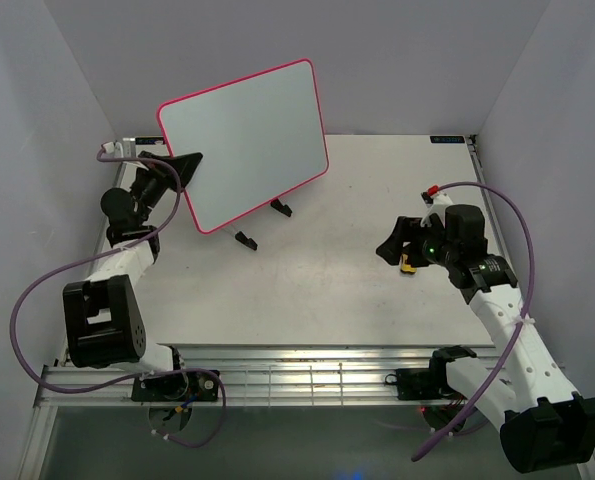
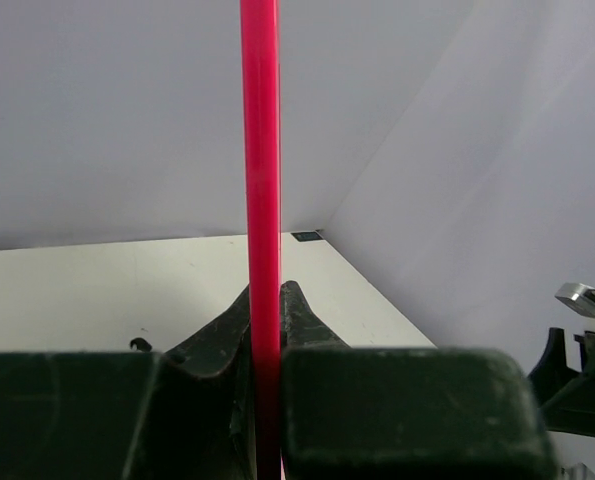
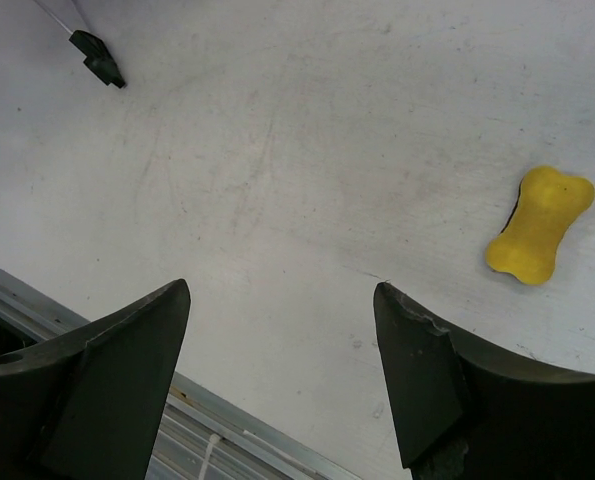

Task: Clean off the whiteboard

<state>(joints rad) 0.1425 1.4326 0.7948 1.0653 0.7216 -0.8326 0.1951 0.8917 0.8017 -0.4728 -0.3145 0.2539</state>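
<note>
Step in hand: judged to be the close of the wipe, since the whiteboard showed a plain pale face with no writing visible from the top view.
Whiteboard position: it stood toward the far left of the desk, tilted back on its black wire stand, with its face turned toward the arms.
Left gripper: the left gripper was closed on the board's left edge. Its wrist view showed the pink-red rim running straight up between the two fingers, pinched from both sides.
Right gripper: the right gripper hung over the right part of the desk with its jaws spread wide and nothing between them.
Eraser: a small yellow bone-shaped eraser lay flat on the desk, just beside the right gripper's fingers and clear of them. It was well apart from the board.
Task progress: probably almost done, though faint marks would be hard to see from this height.
Next move, if the board is clean: the left gripper should let go of the rim gently so the board does not rock on its stand.
Next move, if marks remain: the right gripper would need to centre over the eraser, close across its narrow waist and carry it to the board, while the left gripper braces the edge.
</note>
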